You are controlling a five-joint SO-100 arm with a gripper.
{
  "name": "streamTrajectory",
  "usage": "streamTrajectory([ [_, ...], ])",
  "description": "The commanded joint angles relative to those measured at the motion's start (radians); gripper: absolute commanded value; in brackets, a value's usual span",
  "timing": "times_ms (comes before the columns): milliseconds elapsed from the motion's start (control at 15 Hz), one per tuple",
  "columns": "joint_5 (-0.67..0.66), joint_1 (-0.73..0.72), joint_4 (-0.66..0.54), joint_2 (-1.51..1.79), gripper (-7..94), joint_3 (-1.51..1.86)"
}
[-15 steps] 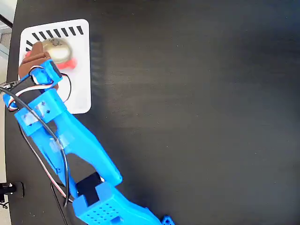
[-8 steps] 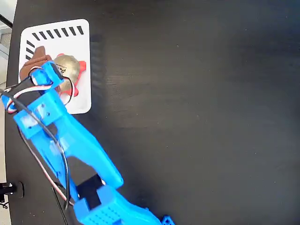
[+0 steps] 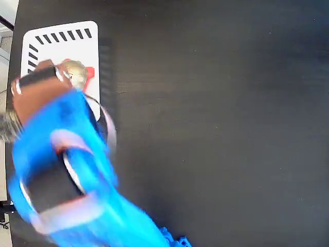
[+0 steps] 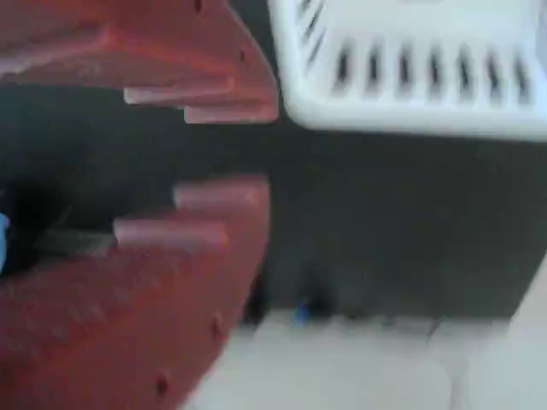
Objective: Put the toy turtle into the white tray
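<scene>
One view alone shows the toy turtle (image 3: 77, 73) in the white tray (image 3: 87, 41); gripper (image 4: 226, 149) parted, empty.

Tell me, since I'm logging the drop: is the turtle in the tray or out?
In. The turtle lies on the tray, and the claw holds nothing.

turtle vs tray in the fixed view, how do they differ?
The toy turtle is small, the white tray far larger. The turtle is red with a shiny domed shell; the tray is flat, white, with dark slanted slots. The arm hides part of both. Shared: the turtle sits in the tray, free of the gripper.
</scene>
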Motion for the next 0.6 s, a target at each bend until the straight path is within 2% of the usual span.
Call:
streamTrajectory([
  [0,-0.012,0.098,-0.020,0.267,0,0.140],
  [200,-0.043,0.190,-0.018,0.529,0,0.371],
  [333,-0.057,0.224,-0.064,0.696,0,0.589],
  [533,-0.092,0.296,-0.282,0.953,0,1.048],
])
